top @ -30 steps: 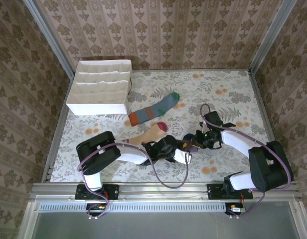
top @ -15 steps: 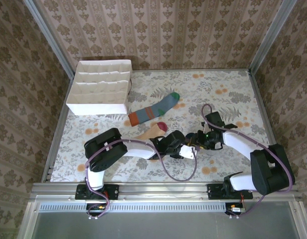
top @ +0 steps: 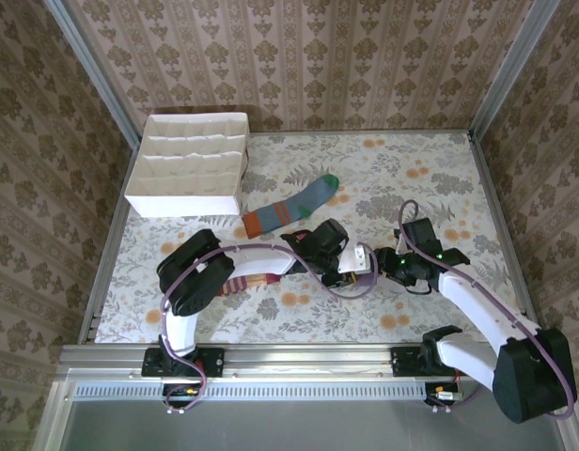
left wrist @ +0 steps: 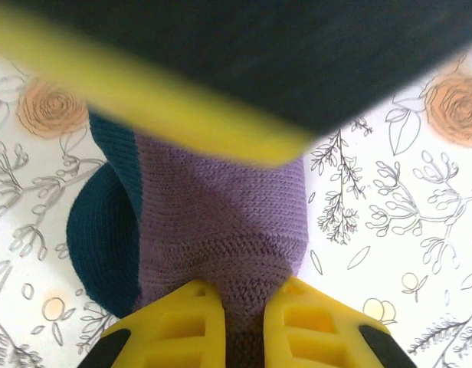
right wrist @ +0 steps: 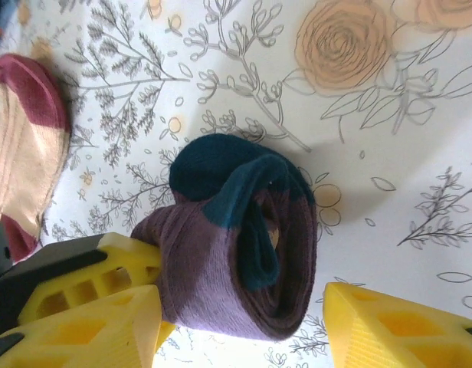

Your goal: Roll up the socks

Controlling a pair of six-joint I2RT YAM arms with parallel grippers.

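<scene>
Socks are being worked on the floral table (top: 440, 178) beside the white box (top: 191, 174). The grey-blue sock (top: 291, 208) is lying flat, and the peach sock (top: 242, 283) is being crossed by the left arm (top: 261, 256). The rolled purple sock (right wrist: 236, 261) is being pinched by the left gripper (left wrist: 247, 318), with the right gripper (right wrist: 244, 303) spread around it.

purple sock (right wrist: 221, 284), teal toe (right wrist: 213, 172), floral table (top: 430, 169)

Purple sock (left wrist: 221, 230) is matt knit cloth (jaws: smooth yellow plastic).

No legible text, brand, number or sign on the purple sock (left wrist: 221, 222), floral tablecloth (top: 412, 169) or white box (top: 181, 204).
</scene>
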